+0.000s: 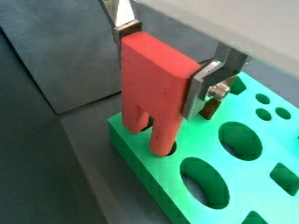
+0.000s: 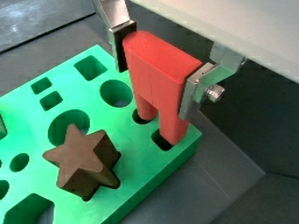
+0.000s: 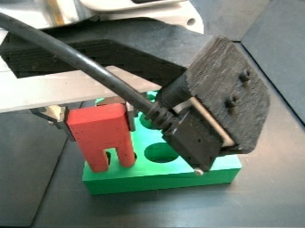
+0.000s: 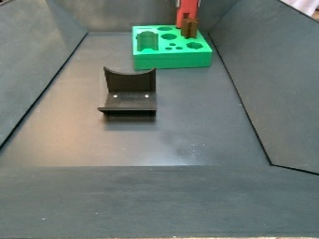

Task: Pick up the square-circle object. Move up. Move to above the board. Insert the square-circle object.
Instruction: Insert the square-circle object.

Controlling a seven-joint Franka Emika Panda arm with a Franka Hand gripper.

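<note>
The gripper (image 2: 163,66), holding the square-circle object (image 2: 158,83), is occupying the board's (image 4: 156,58) corner; the fixture (image 4: 127,93) is standing at its seven o'clock.

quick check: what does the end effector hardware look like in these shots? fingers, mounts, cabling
The end effector, over the green board's corner, has two flat silver metal fingers with dark pads. A silver bracket with a bolt head sits at one fingertip. In a side view, a thick black cable runs to a dark, rough-textured black housing on the wrist, under a white arm shell.
</note>
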